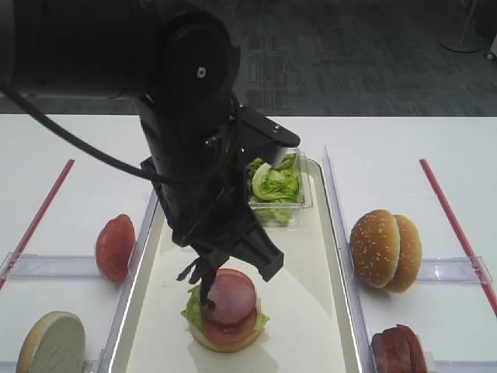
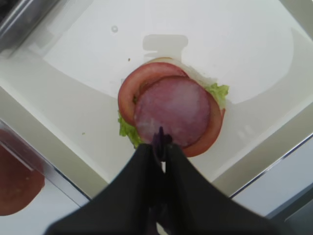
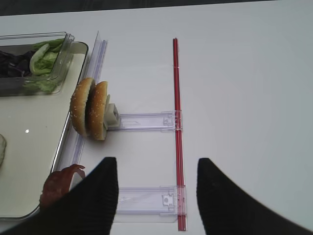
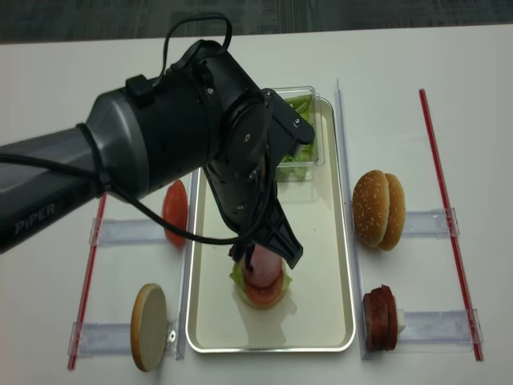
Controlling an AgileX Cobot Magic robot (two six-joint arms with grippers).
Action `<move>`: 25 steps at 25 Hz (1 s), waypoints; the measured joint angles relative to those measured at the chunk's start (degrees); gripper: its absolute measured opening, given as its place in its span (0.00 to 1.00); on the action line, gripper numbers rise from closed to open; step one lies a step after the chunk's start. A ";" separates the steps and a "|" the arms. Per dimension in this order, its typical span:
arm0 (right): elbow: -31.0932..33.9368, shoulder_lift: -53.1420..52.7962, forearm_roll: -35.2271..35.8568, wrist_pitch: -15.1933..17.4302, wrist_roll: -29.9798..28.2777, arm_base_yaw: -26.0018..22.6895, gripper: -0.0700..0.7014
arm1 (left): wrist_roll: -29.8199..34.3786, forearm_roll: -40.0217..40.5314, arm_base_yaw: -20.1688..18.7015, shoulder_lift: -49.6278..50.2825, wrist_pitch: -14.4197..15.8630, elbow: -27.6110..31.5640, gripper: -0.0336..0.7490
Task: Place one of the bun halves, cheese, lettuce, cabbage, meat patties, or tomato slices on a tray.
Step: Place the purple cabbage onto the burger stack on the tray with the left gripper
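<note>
- The tray [image 4: 341, 241] lies on the white desk [image 4: 449, 96], under the left hand [image 2: 160, 147].
- The bun halves [image 1: 386, 250] stand well to that hand's right, the tomato slices [image 1: 116, 247] to its left.
- The left hand is pressed together on the cabbage [image 1: 194, 272], just above the stacked meat slice [image 2: 172, 111].
- The right hand [image 3: 156, 196] is spread, holding nothing.

Lab/office demo setup: white table [image 1: 404, 148] w/ red marker strips [image 4: 449, 216], grey carpet floor [image 1: 349, 54]
</note>
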 joint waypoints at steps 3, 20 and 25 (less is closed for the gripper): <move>0.00 0.00 0.00 0.00 0.00 0.00 0.61 | 0.00 0.00 0.00 2.31 0.53 0.00 0.11; 0.00 0.00 0.00 0.00 0.00 0.00 0.61 | 0.21 -1.49 0.00 7.82 -2.58 0.00 0.11; 0.00 0.00 0.00 0.00 0.00 0.00 0.61 | 0.21 -1.62 0.00 8.25 -3.54 0.00 0.11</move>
